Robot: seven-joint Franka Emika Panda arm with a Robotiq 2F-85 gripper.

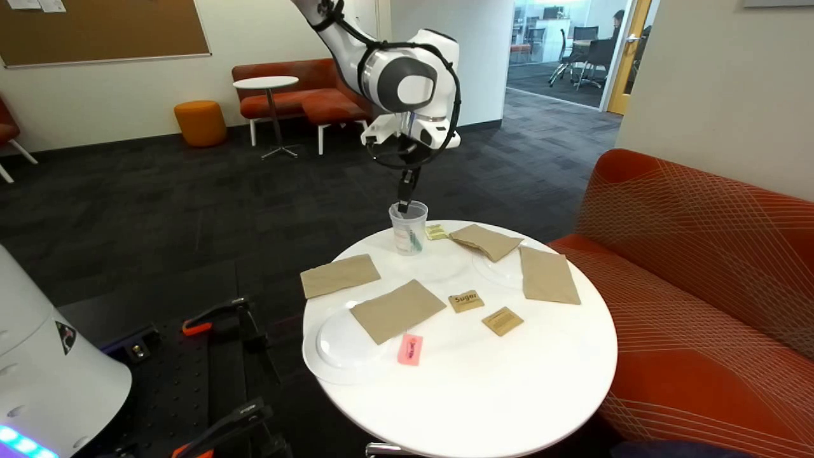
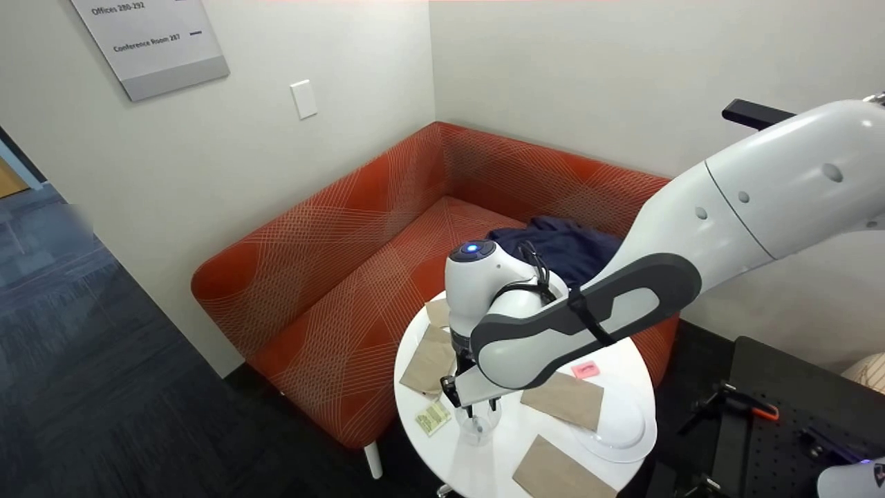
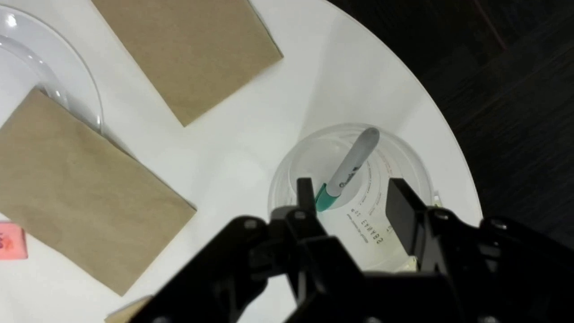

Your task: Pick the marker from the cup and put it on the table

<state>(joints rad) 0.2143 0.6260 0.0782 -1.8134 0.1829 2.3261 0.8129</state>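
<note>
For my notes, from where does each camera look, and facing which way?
In an exterior view: off the arm, facing down across the table; arm and base show.
In an exterior view: likewise, facing the couch; arm and base partly show.
Wrist view: on the arm, facing into the cup; end effector shows.
Both exterior views share table, couch and arm.

The round clear plastic cup (image 3: 367, 220) looks smooth; the flat brown paper (image 3: 193, 51) at the wrist view's top looks dull.

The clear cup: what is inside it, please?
A gray, green-ended marker is inside. In the wrist view, the hand covers part of the cup; anything behind is hidden.
</note>
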